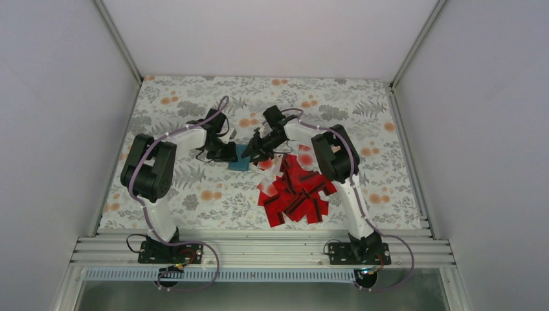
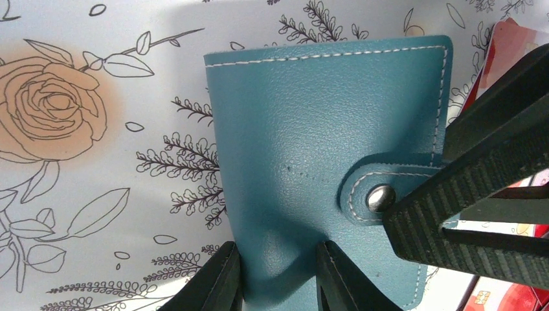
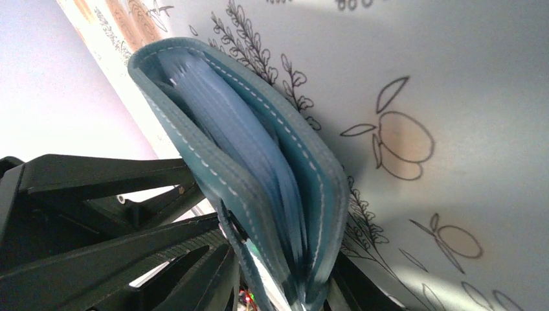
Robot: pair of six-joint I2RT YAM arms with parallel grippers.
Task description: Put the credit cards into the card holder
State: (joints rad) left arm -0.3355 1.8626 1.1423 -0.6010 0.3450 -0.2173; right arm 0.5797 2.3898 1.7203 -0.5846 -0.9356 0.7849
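Both arms are in on one teal card holder (image 2: 311, 142) mid-table, just left of the card heap. It is snapped shut, long axis running away from the left gripper (image 2: 278, 278), tab (image 2: 380, 196) pointing at the right gripper (image 1: 254, 155). Left fingers pinch its near edge; the right pair is clamped on the tab side. Floral-print table cover (image 1: 194, 194), plain pale walls (image 1: 58, 97) all round. One heap of red credit cards (image 1: 294, 194), too overlapped to count.

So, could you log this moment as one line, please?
card holder: snapped shut | right gripper: clamped on it | left gripper: grip unclear | credit cards: on table
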